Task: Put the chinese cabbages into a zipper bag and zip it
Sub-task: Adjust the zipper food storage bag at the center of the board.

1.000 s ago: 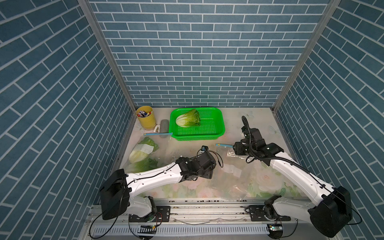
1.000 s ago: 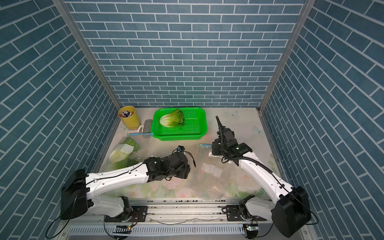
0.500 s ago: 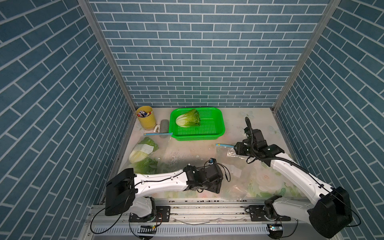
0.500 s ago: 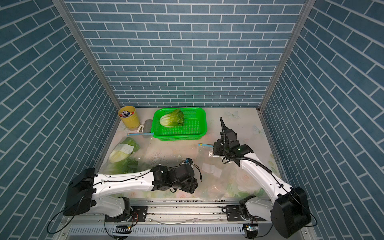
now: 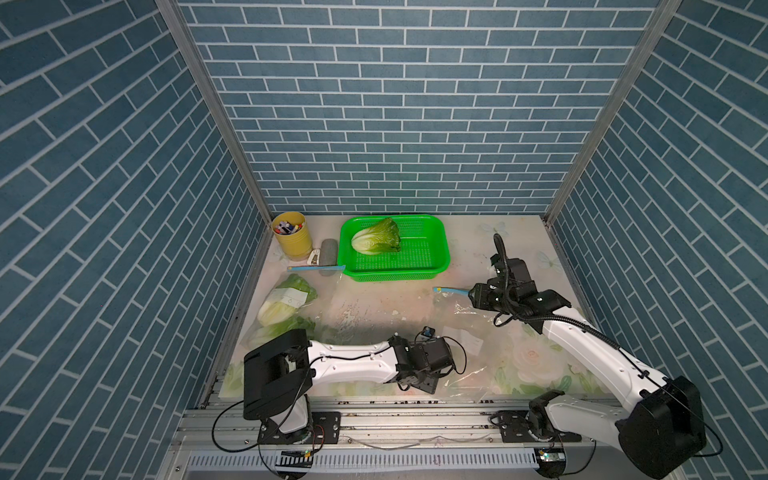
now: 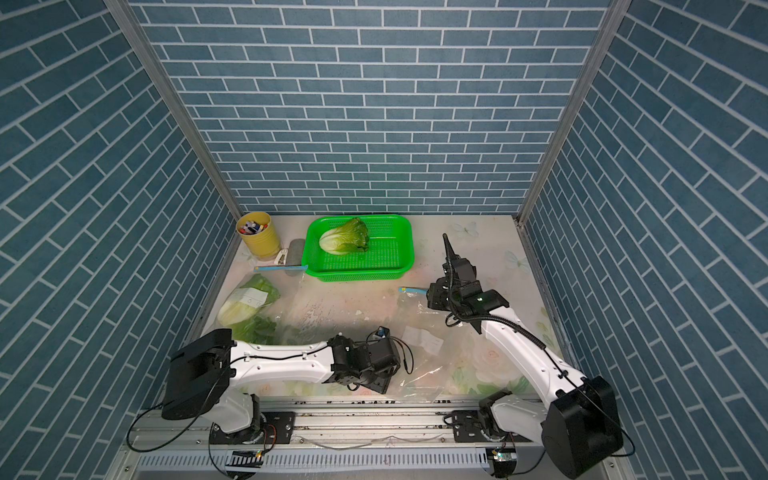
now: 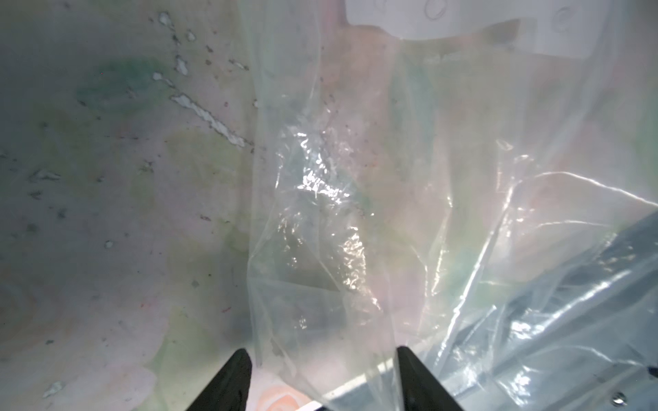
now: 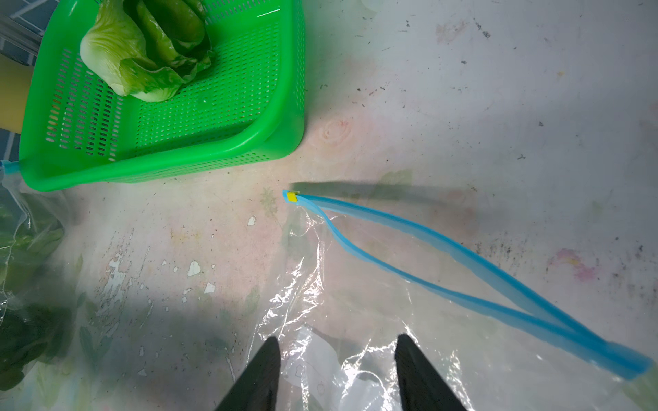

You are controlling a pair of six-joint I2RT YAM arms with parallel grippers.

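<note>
On the counter [image 5: 395,303], the basket [image 5: 395,275] stands back centre with one cabbage [image 5: 376,242] in it; a cup [image 5: 292,237] sits to its left in the back corner. In front of the cup, a filled bag [image 5: 286,297] holds what seem two more cabbages [image 5: 272,312]. The empty zipper bag [image 5: 461,338] lies right of centre, right gripper [image 8: 336,343] over its far end, left gripper [image 7: 320,356] at its near end.
</note>
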